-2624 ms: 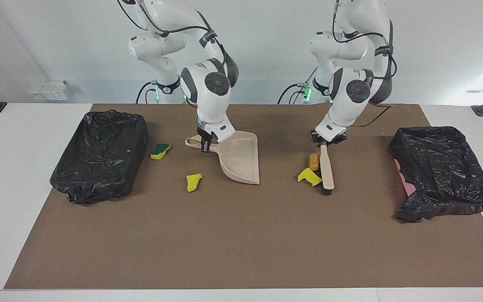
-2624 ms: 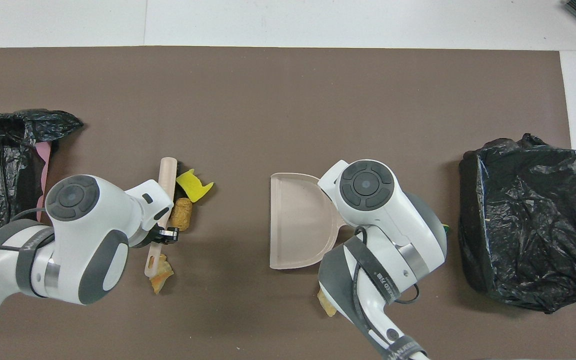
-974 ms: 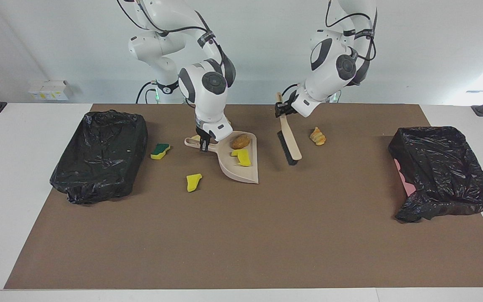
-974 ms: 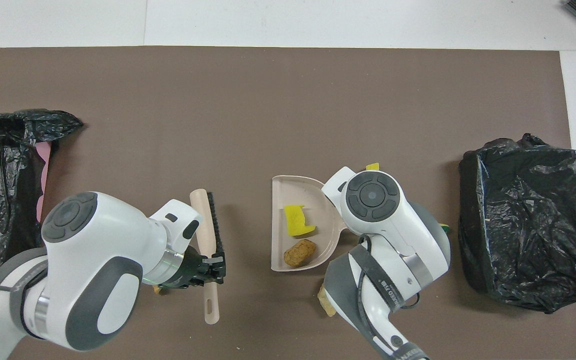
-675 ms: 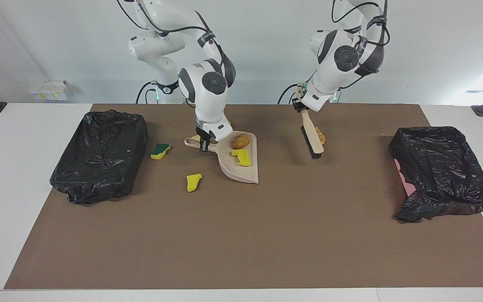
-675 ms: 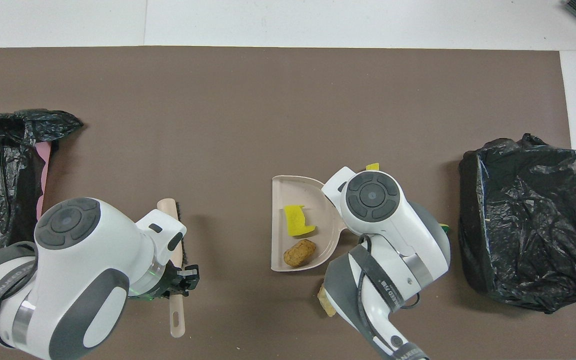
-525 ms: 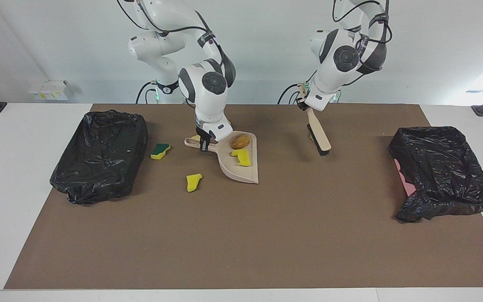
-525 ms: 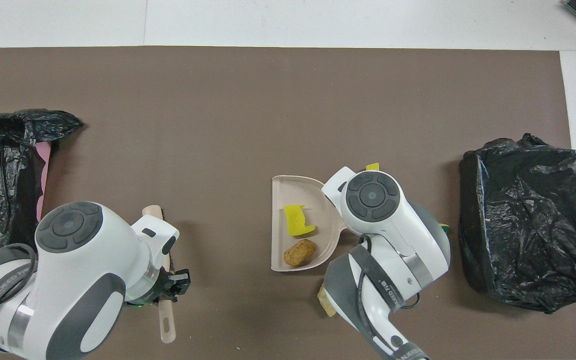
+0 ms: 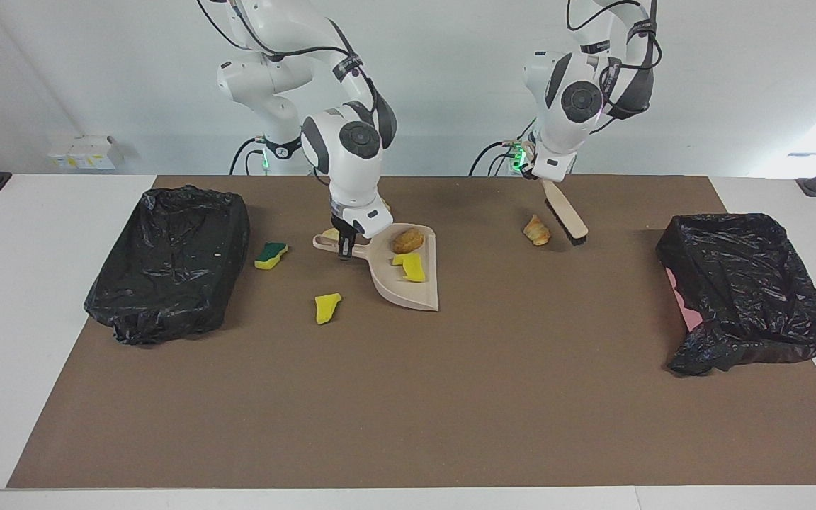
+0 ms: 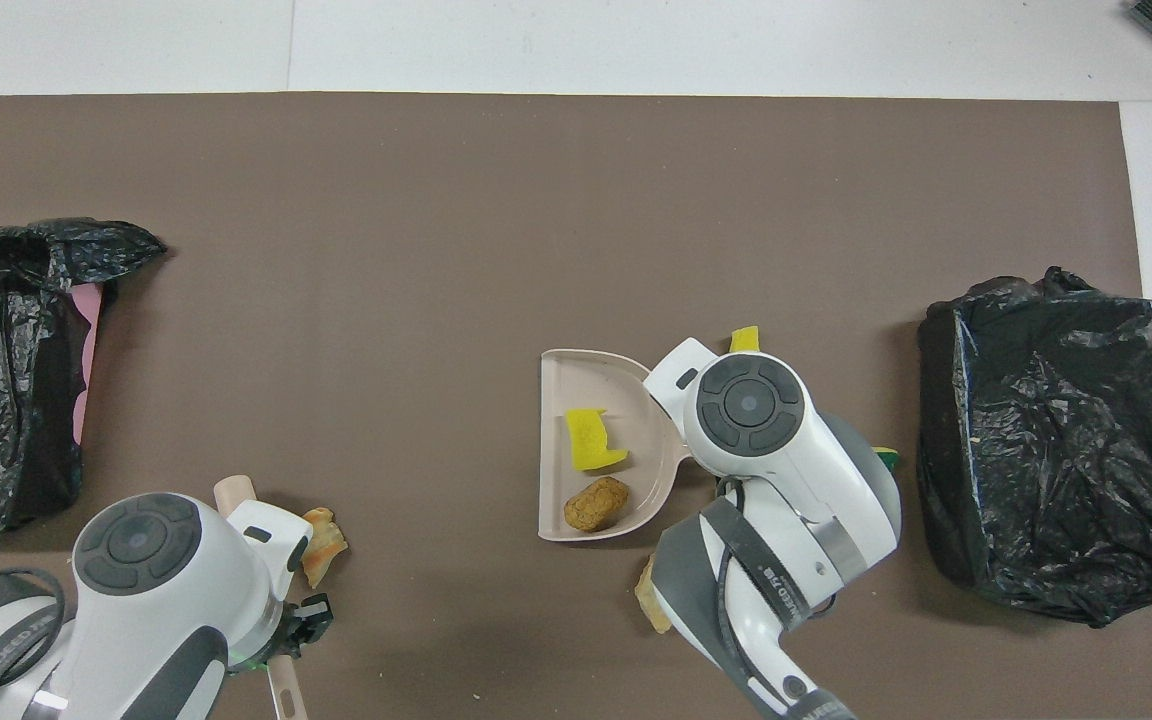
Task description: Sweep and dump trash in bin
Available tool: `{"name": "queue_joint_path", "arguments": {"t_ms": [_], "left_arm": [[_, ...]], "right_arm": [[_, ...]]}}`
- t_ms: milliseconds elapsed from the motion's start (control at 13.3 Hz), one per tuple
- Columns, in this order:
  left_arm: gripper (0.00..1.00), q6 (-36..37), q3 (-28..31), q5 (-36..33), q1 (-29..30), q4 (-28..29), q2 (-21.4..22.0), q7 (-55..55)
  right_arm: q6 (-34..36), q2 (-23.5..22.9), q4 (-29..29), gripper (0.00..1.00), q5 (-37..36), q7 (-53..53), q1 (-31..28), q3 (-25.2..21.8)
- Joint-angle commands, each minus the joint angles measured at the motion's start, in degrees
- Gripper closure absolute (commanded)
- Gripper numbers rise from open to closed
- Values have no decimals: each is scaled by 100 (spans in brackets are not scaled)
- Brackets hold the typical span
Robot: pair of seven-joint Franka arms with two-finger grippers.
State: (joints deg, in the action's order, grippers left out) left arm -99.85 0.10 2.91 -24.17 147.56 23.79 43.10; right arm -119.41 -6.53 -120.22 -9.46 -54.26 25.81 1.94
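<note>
I judge this partly done: two scraps lie in the dustpan (image 9: 408, 273), a tan foam chunk (image 9: 406, 241) and a yellow sponge piece (image 9: 411, 267); nothing shows in either bag-lined bin.

Counting trash outside the dustpan, I find five:
- an orange foam chunk (image 9: 536, 230) toward the left arm's end
- a green-faced sponge (image 9: 270, 254) beside the bin (image 9: 167, 262) at the right arm's end
- a yellow piece (image 9: 326, 307) just beside the dustpan, farther from the robots
- a yellow bit (image 9: 330, 232) by its handle
- a tan chunk (image 10: 648, 600) nearer the robots

My right gripper (image 9: 345, 246) is clamped on the dustpan handle. My left gripper (image 9: 542, 174) grips the brush (image 9: 566, 213), its bristles just beside the orange chunk.

One dustpan, one brush, two bins.
</note>
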Motion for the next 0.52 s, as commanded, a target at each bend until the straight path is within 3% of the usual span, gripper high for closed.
{"name": "queue_joint_path", "arguments": {"t_ms": [0,300,450], "left_arm": [[100,-718,-98,-116,-52,545,92,269],[100,-1772,-107,191,-771,414,-601,577],[100,-1863,-116,411,-931,-119,-1181,551]], "right_arm": [[-126,187,-213,100,-83,153,-58,43],[-117,196,-213,100,-65,161,-58,52],[-117,196,-213,100,-57,161,-58,43]]}}
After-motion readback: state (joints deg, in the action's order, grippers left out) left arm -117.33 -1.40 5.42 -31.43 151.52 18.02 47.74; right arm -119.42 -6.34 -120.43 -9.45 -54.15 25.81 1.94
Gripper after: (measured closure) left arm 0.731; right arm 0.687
